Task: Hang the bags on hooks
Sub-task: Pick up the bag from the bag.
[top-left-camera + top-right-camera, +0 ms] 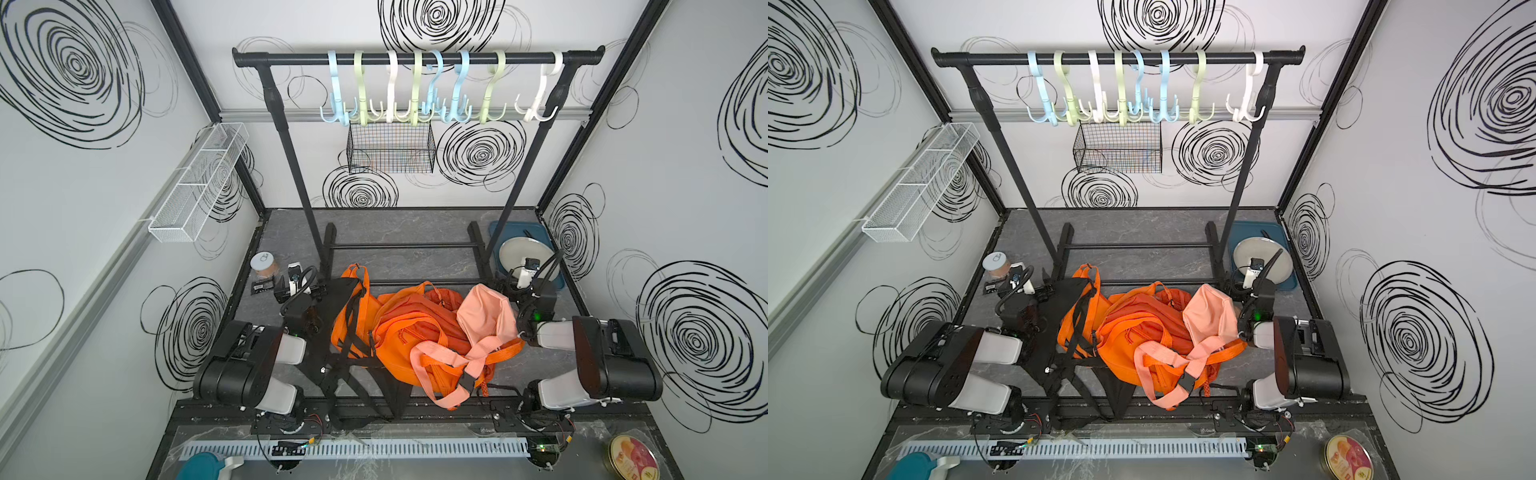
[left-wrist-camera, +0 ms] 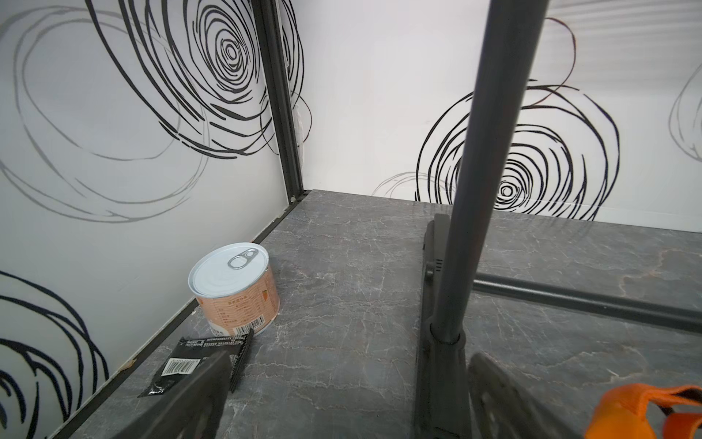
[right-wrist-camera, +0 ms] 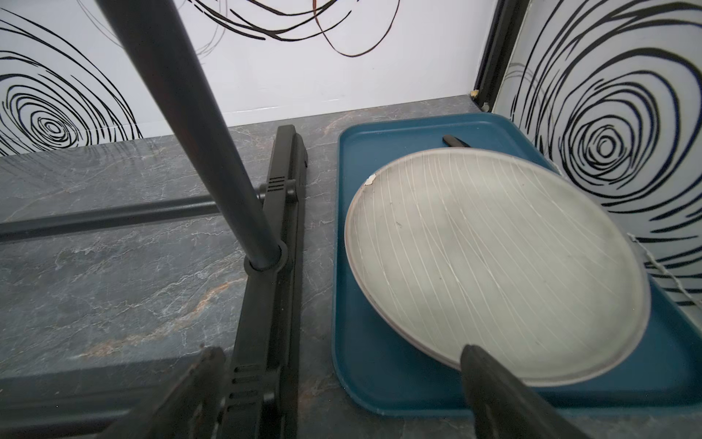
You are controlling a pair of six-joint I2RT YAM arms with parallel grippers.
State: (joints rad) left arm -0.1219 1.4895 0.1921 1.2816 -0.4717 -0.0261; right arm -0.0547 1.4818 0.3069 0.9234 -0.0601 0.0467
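Orange fabric bag with peach straps; pale blue, green and white plastic hooks on a black metal rail; grey white-lined ceramic plate on a teal plastic tray; grey marbled tabletop.

You see the orange backpack lying crumpled on the worktop between the left arm and right arm, peach straps loose on top; pastel hooks hang from the black rail above.

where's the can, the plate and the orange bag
can (image 2: 228,271): left wrist view, lid up
plate (image 3: 494,266): right wrist view, striped face up
orange bag (image 1: 415,328): a top view, on its body
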